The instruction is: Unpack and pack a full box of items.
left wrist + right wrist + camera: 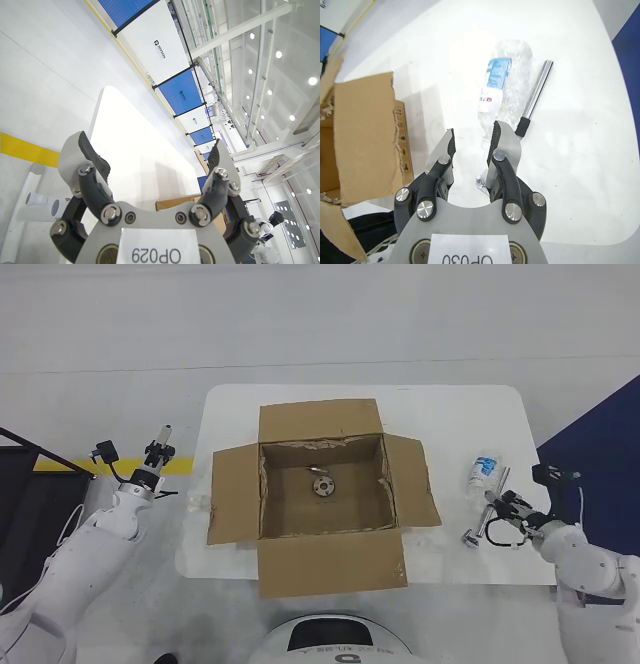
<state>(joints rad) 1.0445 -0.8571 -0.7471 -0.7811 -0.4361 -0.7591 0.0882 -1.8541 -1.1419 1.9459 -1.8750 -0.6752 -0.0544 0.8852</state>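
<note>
Packing looks under way. The open cardboard box (330, 564) sits mid-table (450, 414) with one round metal part (322, 486) lying on its floor. A plastic bottle (506, 85), a metal rod (538, 87) and a small metal fitting (480, 183) lie beside the box, by the right gripper (473, 130), which is partly spread and empty. The left gripper (150, 140), spread wide and empty, hangs beyond the table's opposite edge. The likely next move is a reach for the metal rod beside the box.
</note>
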